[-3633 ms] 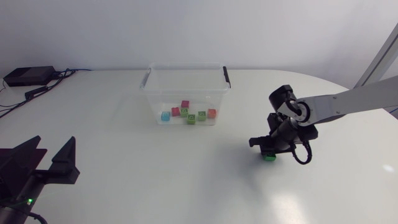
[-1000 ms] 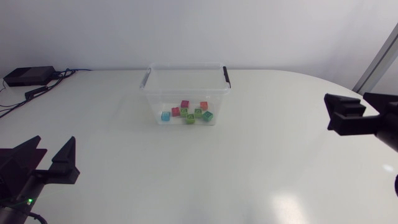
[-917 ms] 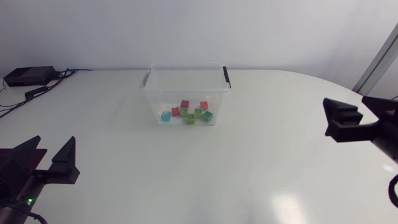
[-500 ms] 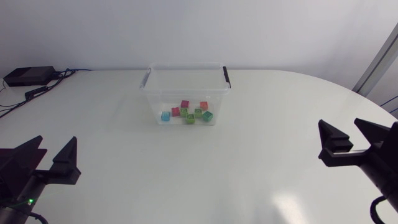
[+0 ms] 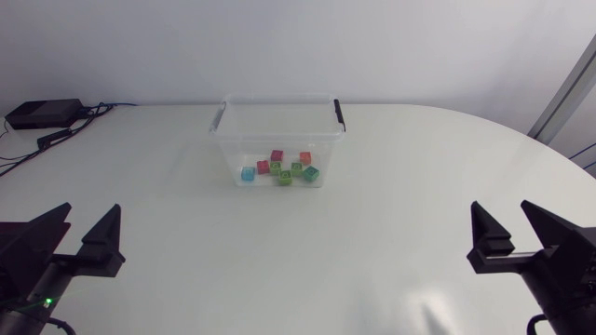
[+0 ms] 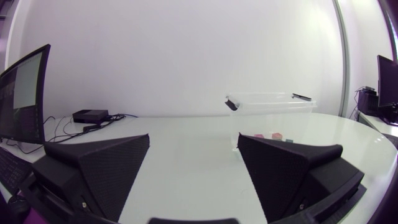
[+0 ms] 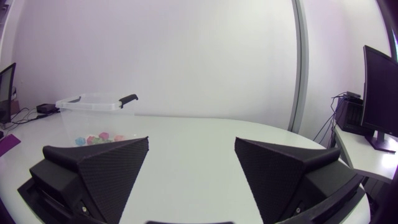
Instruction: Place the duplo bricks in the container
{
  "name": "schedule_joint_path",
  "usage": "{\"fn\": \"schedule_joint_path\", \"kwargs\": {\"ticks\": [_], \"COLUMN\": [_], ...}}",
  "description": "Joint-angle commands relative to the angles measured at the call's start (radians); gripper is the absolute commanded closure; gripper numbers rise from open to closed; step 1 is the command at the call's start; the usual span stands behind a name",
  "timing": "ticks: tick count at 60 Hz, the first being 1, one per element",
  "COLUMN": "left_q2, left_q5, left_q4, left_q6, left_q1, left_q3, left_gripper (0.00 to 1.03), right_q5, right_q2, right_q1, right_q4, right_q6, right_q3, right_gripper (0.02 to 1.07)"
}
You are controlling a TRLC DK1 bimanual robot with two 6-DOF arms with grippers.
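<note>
Duplo bricks (image 5: 284, 170) are sitting inside the clear container (image 5: 279, 110) at far side of table (image 5: 372, 233). Left gripper (image 5: 89, 219) & right gripper (image 5: 503, 214) are hanging by the near edge, fingers spread, empty, prob. bc no loose bricks are showing.

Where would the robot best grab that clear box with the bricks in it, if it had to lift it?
Probably the rim of the box at its right end, by the black handle, coming straight down. It stands upright with no lid, so that thin wall could slip between the open fingers of the right end effector.
</note>
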Motion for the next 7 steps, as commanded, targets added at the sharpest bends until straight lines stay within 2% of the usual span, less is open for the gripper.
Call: {"fn": "schedule_joint_path", "kwargs": {"ticks": [1,7], "left_q2": [0.001,0.001], "left_q5": [0.001,0.001], "left_q4": [0.016,0.016], "left_q6": [-0.03,-0.03], "left_q1": [-0.009,-0.009], "left_q3": [-0.02,-0.02], "left_gripper": [0.04,0.04], "right_q5": [-0.015,-0.015], "right_q2": [-0.027,-0.027], "right_q1": [-0.019,-0.019], "right_q4": [0.021,0.021], "right_q6": [0.008,0.008], "right_q3": [-0.043,-0.043], "right_gripper": [0.07,0.07]}}
